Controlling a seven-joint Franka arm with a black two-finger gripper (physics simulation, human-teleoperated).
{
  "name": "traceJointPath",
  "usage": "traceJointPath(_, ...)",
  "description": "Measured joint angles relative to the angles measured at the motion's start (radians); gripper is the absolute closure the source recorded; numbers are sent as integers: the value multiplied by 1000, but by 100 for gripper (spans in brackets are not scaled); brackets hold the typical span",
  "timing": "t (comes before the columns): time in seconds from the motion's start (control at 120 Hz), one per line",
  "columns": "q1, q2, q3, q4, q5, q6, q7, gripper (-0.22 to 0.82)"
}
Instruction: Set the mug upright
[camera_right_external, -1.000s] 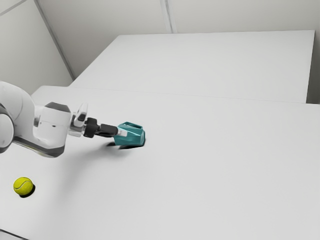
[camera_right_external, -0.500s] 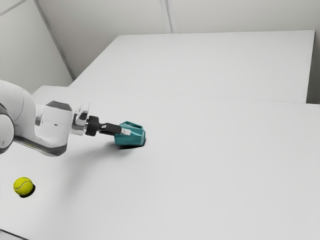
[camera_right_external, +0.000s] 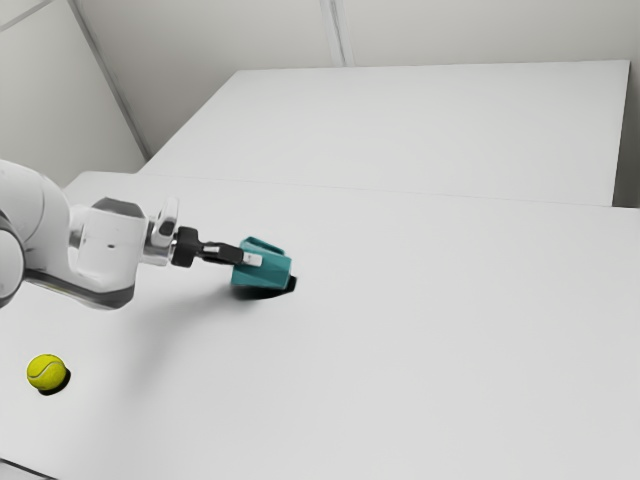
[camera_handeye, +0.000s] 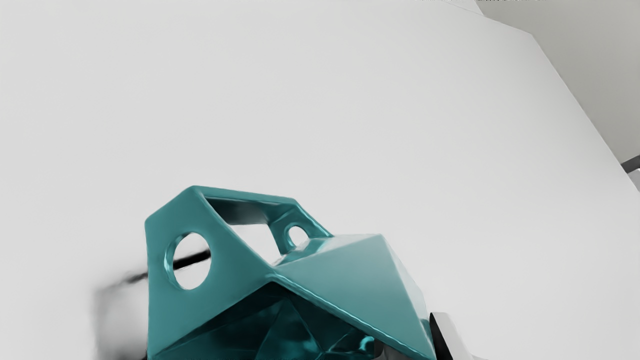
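In the exterior view, the arm (camera_right_external: 110, 245) comes from the left, and its hand (camera_right_external: 252, 260) is at the mouth end of the teal mug (camera_right_external: 268, 271), above the white tabletop (camera_right_external: 450, 320). The mug lies away from the hand, toward the exterior view's right: mouth near the hand, base far. Its long axis is almost level, with the base a little lower. This relation decides the next move: I think the hand must turn so that the base goes down and the mouth goes up. Compared with 0.5 s ago, the mouth end is raised and the mug is more inclined; the shadow (camera_right_external: 262, 294) under it looks wider. The tennis ball (camera_right_external: 46, 372) has stayed well apart.

In the wrist view, the open mouth faces my camera, with the handle (camera_handeye: 175, 220) at its side, opposite to the gripped wall. The hand is closed on this wall, 1 finger inside and 1 fingertip (camera_handeye: 448, 336) outside. With such a thin hold, the mug could maybe swing while turning.
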Motion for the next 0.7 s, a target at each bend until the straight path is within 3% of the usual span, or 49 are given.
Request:
traceJointPath(0.275,-29,-76,-2,0,27,12,-8,78)
traceJointPath(0.45,-40,-134,-19,16,194,41,-68,78)
traceJointPath(0.7,-30,-233,-92,20,531,73,-233,79)
